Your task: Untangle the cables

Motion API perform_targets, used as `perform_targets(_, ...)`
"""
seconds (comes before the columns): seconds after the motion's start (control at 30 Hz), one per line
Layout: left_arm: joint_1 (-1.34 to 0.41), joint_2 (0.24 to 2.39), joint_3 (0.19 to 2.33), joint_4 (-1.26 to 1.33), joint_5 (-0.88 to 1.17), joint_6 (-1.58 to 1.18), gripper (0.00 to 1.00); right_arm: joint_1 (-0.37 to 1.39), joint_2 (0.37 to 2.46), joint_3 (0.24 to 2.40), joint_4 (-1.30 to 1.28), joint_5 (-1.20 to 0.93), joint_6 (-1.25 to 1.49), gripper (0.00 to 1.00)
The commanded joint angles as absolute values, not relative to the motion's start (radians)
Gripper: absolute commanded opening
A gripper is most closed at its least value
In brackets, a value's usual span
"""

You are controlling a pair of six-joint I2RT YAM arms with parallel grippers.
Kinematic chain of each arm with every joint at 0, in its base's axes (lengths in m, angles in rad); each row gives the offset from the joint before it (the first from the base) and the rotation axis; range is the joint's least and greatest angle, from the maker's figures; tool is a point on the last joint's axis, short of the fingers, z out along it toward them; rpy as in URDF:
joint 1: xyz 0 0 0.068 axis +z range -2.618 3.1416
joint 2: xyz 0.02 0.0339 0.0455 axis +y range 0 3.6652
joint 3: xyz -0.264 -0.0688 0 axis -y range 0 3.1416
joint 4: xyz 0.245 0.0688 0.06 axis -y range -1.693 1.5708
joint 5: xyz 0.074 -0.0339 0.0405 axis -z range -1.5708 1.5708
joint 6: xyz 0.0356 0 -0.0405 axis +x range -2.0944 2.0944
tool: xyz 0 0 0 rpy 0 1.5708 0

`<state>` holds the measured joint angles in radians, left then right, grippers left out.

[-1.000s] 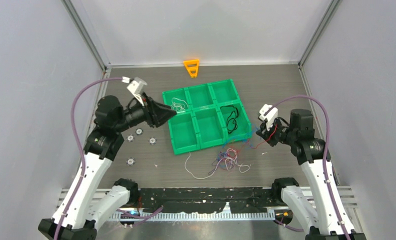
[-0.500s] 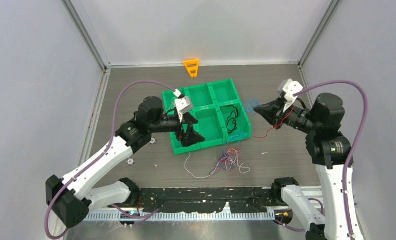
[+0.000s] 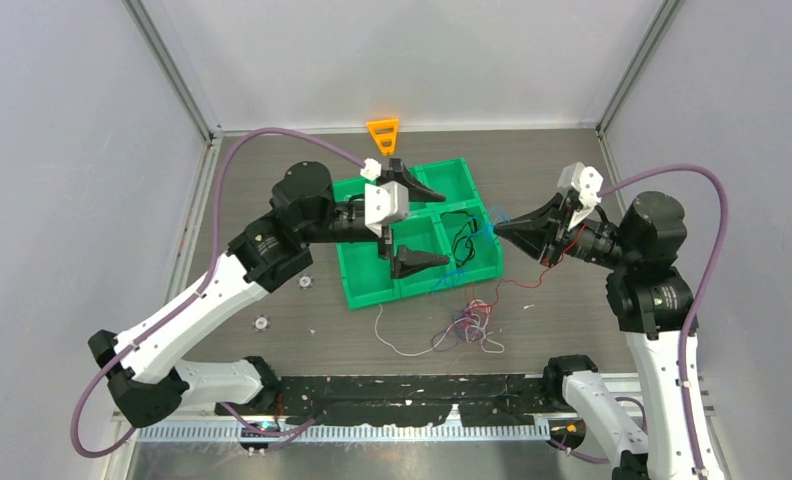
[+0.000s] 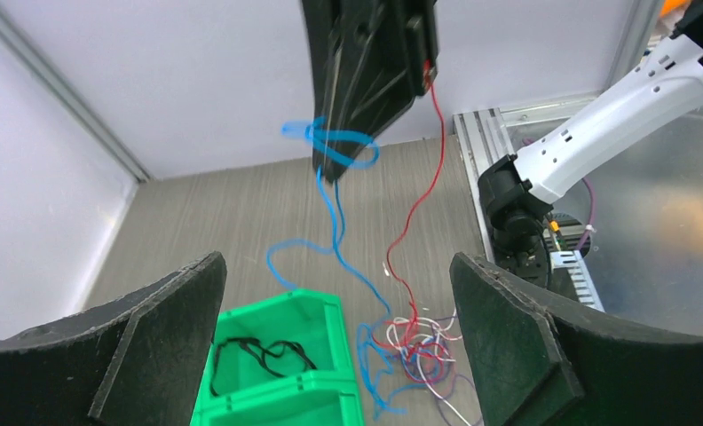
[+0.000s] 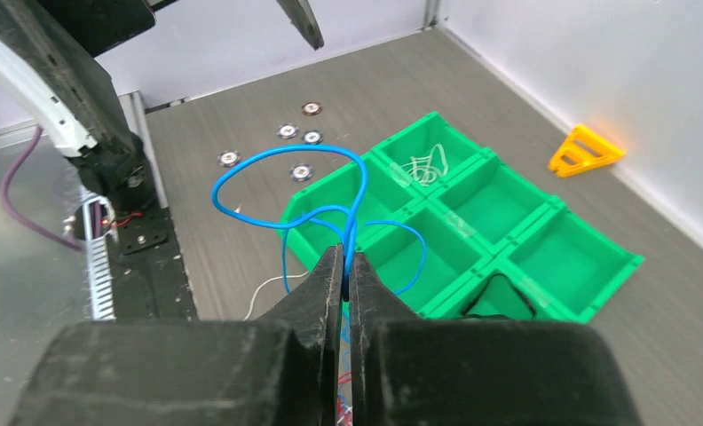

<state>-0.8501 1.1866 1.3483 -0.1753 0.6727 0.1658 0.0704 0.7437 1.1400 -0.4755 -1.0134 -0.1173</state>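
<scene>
My right gripper point(image 3: 499, 228) is shut on a blue cable point(image 5: 286, 177), held up in loops above the right edge of the green tray point(image 3: 367, 268). The blue cable point(image 4: 335, 209) trails down to a tangle of cables point(image 3: 467, 325) in red, white, blue and purple on the table in front of the tray. A red cable point(image 4: 416, 191) also hangs from beside that gripper's body down to the tangle point(image 4: 423, 346). Over the tray, my left gripper point(image 3: 427, 226) stands wide open and empty, facing the right gripper point(image 4: 366, 89). A black cable point(image 3: 462, 236) lies in one compartment, a white cable point(image 5: 428, 164) in another.
An orange triangle piece point(image 3: 383, 133) stands by the back wall. Small silver discs point(image 3: 305, 282) lie left of the tray. A loose white cable point(image 3: 397, 345) curls near the front rail point(image 3: 412, 400). Walls close in the table on three sides.
The left arm swung from the table's left side over the tray and its gripper opened wide. The right gripper rose with the blue cable, pulling it up out of the tangle.
</scene>
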Motion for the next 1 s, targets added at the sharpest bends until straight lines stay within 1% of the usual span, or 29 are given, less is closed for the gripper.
perform_targets(0.0, -0.912, 1.261, 1.408, -0.227, 0.609, 0.328, 1.00, 0.093, 0.720, 1.117, -0.414, -1.098, -0.089, 0.05)
perform_targets(0.07, -0.929, 1.304, 1.433, -0.254, 0.597, 0.359, 0.99, 0.104, 0.716, 1.110, -0.398, -1.103, -0.075, 0.05)
perform_targets(0.2, -0.947, 1.402, 1.494, -0.318, 0.579, 0.363, 0.95, 0.115, 0.715, 1.107, -0.345, -1.116, -0.030, 0.05)
perform_targets(0.23, -0.948, 1.419, 1.509, -0.323, 0.576, 0.353, 0.91, 0.117, 0.716, 1.107, -0.337, -1.121, -0.023, 0.05)
perform_targets(0.27, -0.948, 1.430, 1.521, -0.326, 0.576, 0.339, 0.75, 0.120, 0.717, 1.107, -0.328, -1.127, -0.013, 0.05)
perform_targets(0.3, -0.948, 1.436, 1.536, -0.328, 0.587, 0.328, 0.53, 0.122, 0.717, 1.106, -0.327, -1.127, -0.010, 0.06)
perform_targets(0.37, -0.947, 1.423, 1.533, -0.310, 0.606, 0.293, 0.17, 0.125, 0.717, 1.101, -0.339, -1.124, -0.015, 0.06)
perform_targets(0.4, -0.945, 1.403, 1.518, -0.301, 0.617, 0.283, 0.04, 0.126, 0.719, 1.101, -0.363, -1.111, -0.032, 0.07)
perform_targets(0.43, -0.943, 1.379, 1.496, -0.291, 0.620, 0.268, 0.00, 0.126, 0.725, 1.100, -0.378, -1.102, -0.042, 0.13)
perform_targets(0.47, -0.934, 1.346, 1.472, -0.270, 0.619, 0.238, 0.00, 0.126, 0.732, 1.102, -0.421, -1.080, -0.076, 0.26)
perform_targets(0.53, -0.867, 1.284, 1.410, -0.190, 0.616, 0.096, 0.00, 0.126, 0.749, 1.100, -0.502, -1.023, -0.145, 0.57)
perform_targets(0.57, -0.823, 1.259, 1.390, -0.147, 0.613, -0.006, 0.00, 0.125, 0.756, 1.097, -0.527, -0.984, -0.167, 0.64)
perform_targets(0.6, -0.784, 1.244, 1.379, -0.118, 0.606, -0.108, 0.00, 0.125, 0.770, 1.084, -0.561, -0.971, -0.200, 0.77)
perform_targets(0.63, -0.752, 1.229, 1.371, -0.092, 0.594, -0.195, 0.00, 0.124, 0.774, 1.073, -0.568, -0.960, -0.210, 0.82)
perform_targets(0.67, -0.731, 1.208, 1.360, -0.059, 0.588, -0.271, 0.00, 0.124, 0.780, 1.041, -0.556, -0.953, -0.209, 0.89)
perform_targets(0.7, -0.722, 1.199, 1.348, -0.027, 0.576, -0.315, 0.00, 0.125, 0.779, 1.019, -0.529, -0.940, -0.197, 0.92)
perform_targets(0.73, -0.721, 1.180, 1.342, -0.009, 0.560, -0.347, 0.00, 0.126, 0.775, 0.966, -0.455, -0.937, -0.160, 1.00)
perform_targets(0.77, -0.721, 1.172, 1.337, 0.019, 0.549, -0.380, 0.00, 0.133, 0.774, 0.937, -0.414, -0.932, -0.124, 0.97)
perform_targets(0.8, -0.721, 1.169, 1.338, 0.040, 0.547, -0.410, 0.00, 0.143, 0.772, 0.889, -0.320, -0.926, -0.107, 0.96)
perform_targets(0.87, -0.721, 1.168, 1.353, 0.040, 0.538, -0.441, 0.00, 0.193, 0.787, 0.848, -0.223, -0.893, -0.074, 0.95)
perform_targets(0.93, -0.720, 1.170, 1.385, -0.039, 0.491, -0.388, 0.00, 0.256, 0.821, 0.853, -0.206, -0.847, -0.077, 0.95)
perform_targets(0.97, -0.714, 1.174, 1.405, -0.097, 0.429, -0.345, 0.00, 0.275, 0.833, 0.859, -0.209, -0.825, -0.078, 0.96)
